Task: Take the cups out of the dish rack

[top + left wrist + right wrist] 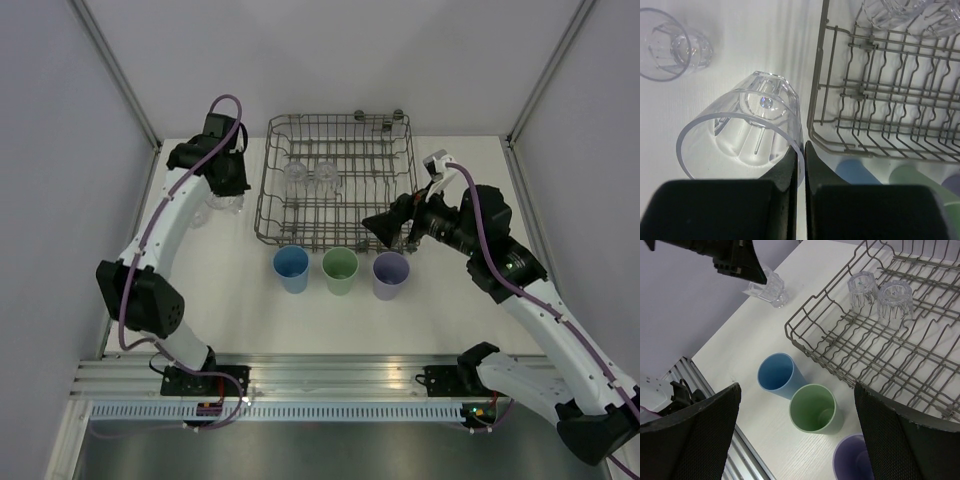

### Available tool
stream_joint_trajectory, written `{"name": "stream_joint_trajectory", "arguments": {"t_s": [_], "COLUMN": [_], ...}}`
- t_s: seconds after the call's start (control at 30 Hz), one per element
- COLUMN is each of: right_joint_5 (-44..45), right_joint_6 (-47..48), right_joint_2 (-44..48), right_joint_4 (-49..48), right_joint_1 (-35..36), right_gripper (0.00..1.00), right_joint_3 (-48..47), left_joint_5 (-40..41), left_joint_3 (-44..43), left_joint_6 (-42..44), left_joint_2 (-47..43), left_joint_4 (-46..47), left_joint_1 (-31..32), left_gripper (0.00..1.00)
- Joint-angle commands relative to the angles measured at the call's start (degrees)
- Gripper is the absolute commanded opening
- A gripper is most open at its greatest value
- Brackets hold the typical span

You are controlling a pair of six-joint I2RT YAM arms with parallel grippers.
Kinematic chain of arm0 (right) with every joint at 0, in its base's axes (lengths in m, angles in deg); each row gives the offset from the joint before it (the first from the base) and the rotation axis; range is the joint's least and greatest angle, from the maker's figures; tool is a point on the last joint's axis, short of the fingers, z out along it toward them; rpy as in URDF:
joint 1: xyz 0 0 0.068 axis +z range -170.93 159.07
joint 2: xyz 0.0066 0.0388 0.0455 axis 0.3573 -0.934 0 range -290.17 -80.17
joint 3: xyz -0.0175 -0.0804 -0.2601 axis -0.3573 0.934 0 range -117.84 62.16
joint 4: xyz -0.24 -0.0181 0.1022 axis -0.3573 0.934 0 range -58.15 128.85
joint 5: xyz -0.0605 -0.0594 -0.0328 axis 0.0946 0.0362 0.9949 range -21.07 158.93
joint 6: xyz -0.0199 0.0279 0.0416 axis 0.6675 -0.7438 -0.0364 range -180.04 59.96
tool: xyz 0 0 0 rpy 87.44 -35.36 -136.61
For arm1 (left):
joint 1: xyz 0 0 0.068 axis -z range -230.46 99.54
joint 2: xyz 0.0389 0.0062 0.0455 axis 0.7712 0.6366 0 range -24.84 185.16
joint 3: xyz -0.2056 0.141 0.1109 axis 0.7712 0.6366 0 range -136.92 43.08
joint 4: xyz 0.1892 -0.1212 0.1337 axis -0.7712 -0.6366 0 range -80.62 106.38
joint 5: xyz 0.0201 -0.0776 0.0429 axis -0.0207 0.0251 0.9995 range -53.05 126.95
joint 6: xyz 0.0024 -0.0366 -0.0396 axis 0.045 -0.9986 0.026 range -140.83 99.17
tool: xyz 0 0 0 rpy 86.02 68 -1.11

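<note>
Glass rim (735, 116) clamped in left end effector (801, 148), plain from wrist, only perhaps overhead; right end effector (796, 388) wide apart.

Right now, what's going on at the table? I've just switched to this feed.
The left hand pinches a clear glass by its rim, tilted, just left of the dish rack. A second glass sits on the table nearby. Two more glasses are upside down in the rack. The blue cup, green cup and purple cup stand upright in front of it. The right hand is open and empty, near the rack's front right corner.
</note>
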Motion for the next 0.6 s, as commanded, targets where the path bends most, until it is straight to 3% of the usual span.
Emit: {"name": "stream_joint_trajectory", "arguments": {"t_s": [0.0,0.23,0.57], "right_joint_5": [-1.0,-2.6,-3.7], "right_joint_6": [0.5,0.2,-0.3], "right_joint_2": [1.2,1.5,1.1], "right_joint_4": [0.1,-0.8,-2.4], "right_joint_1": [0.0,0.0,0.0], "right_gripper": [0.98,0.98,0.98], "right_joint_3": [-0.1,0.5,1.7], "left_joint_5": [-2.9,-2.9,-5.6], "left_joint_3": [-6.4,-16.8,-17.4], "left_joint_6": [5.4,8.0,10.6], "left_joint_2": [5.8,18.5,27.4], "left_joint_4": [-2.7,-7.1,-6.2], "left_joint_1": [-2.1,-5.7,-8.3], "left_gripper": [0.02,0.02,0.02]}}
